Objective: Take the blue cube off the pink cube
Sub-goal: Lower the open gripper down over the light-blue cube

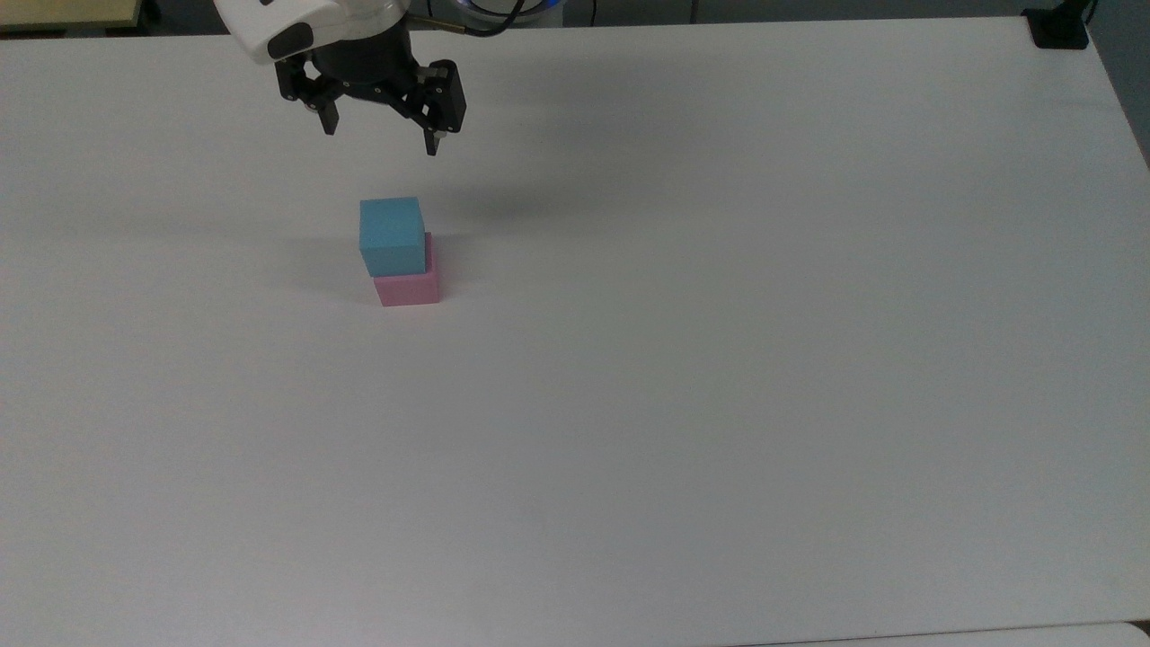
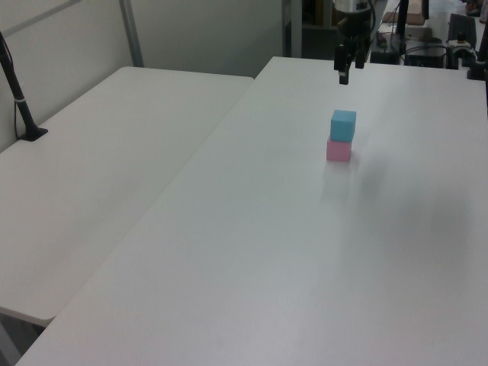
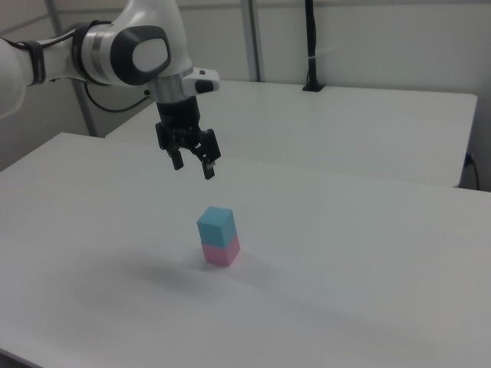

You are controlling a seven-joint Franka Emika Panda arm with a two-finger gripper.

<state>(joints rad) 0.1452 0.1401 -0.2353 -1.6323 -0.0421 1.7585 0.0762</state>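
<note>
1. Top view: the small light sky-blue matte foam cube (image 1: 391, 235) is sitting on top of the small pale pink matte foam cube (image 1: 409, 286), and the pink one is sitting on the wide white table (image 1: 719, 359), toward the top view's left. The blue cube is covering most of the pink one, leaving its near face and a strip along the top view's right showing. The black two-finger gripper (image 1: 381, 142) on the white arm is hanging at the far side of the stack, well apart from it, touching nothing. Its fingers are standing wide apart, pointing down, with nothing between them.

2. Left view: the blue cube (image 2: 343, 126) is resting squarely on the pink cube (image 2: 338, 150) on the left view's right-hand table. The gripper (image 2: 348, 74) is hanging farther back, above the table, clear of both cubes. A second white table (image 2: 99, 152) is standing to the left view's left.

3. Right view: the gripper (image 3: 192, 168) is hovering up and to the right view's left of the stack, fingers spread, holding nothing. The blue cube (image 3: 215, 225) is sitting on the pink cube (image 3: 221, 252), mid-table.
</note>
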